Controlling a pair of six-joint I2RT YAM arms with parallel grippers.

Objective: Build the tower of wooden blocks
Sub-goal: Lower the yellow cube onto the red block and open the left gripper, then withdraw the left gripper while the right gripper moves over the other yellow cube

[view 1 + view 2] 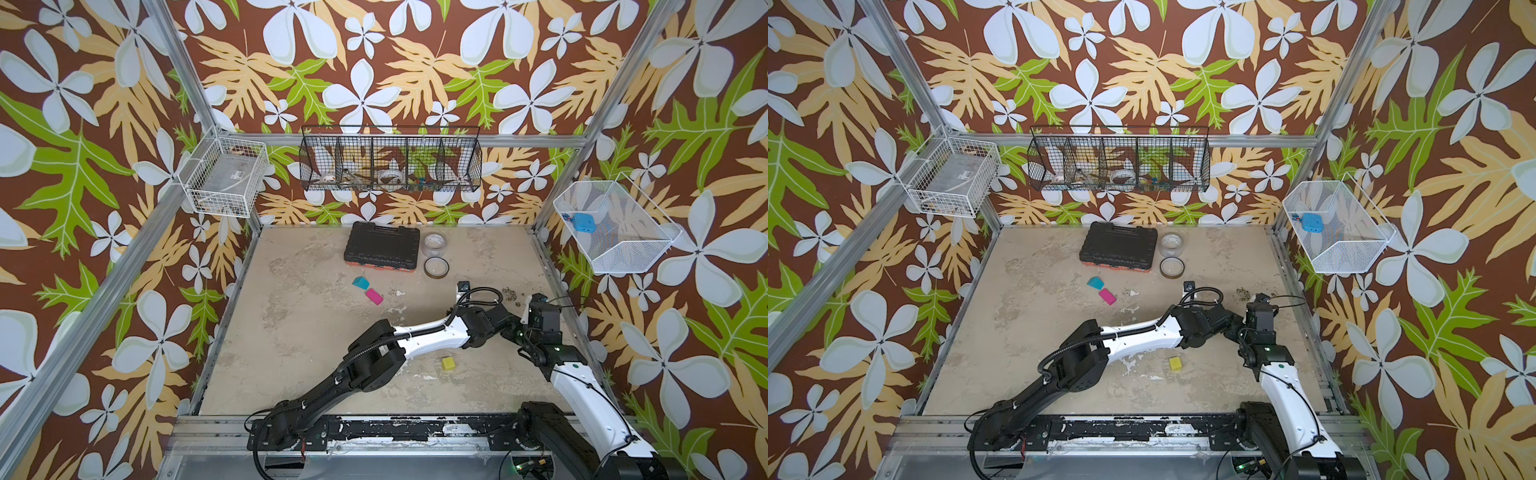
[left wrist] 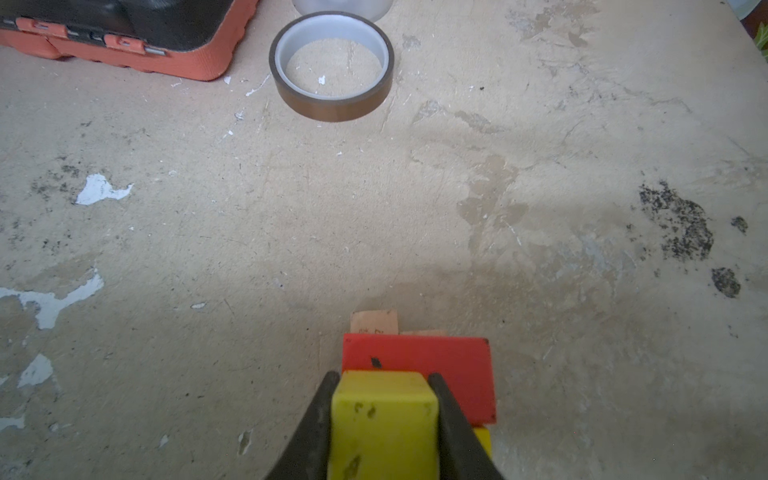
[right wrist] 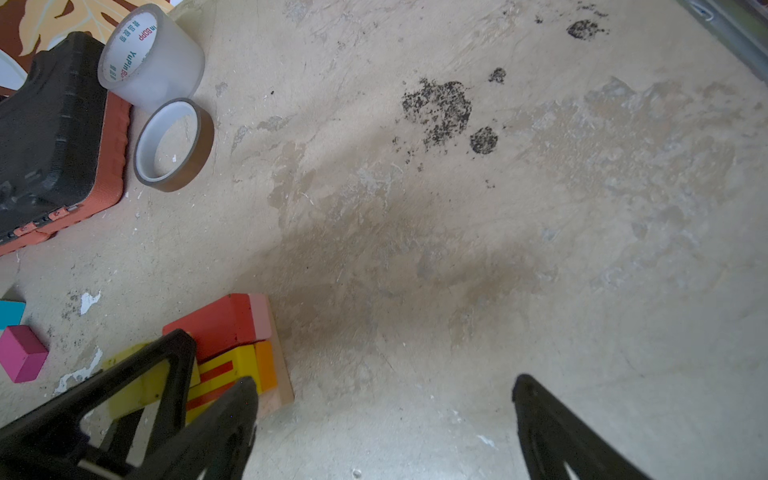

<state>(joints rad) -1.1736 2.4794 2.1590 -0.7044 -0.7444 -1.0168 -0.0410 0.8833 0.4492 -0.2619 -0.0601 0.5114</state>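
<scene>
Cube [image 1: 448, 363], yellow-green, lies loose nearest me on tabletop [image 1: 291, 332]. Behind it my L tool [image 2: 384, 380] grips a 2nd cube [image 2: 384, 424] over the red-topped tower [image 3: 224, 324]; R tool [image 3: 384, 380] gapes wide, empty, just beside. Magenta block [image 1: 374, 296] & teal wedge [image 1: 360, 282] sit farther back.

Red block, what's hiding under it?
A yellow block peeks out under the red block, with plain wood below that. The rest of both is covered by the red block.

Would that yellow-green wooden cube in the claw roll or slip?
Probably no rolling: the yellow-green wooden cube has flat faces and square edges. Small and solid-looking, it is likely stiff and light. The left gripper pinches its flat sides, so slipping seems unlikely.
</scene>
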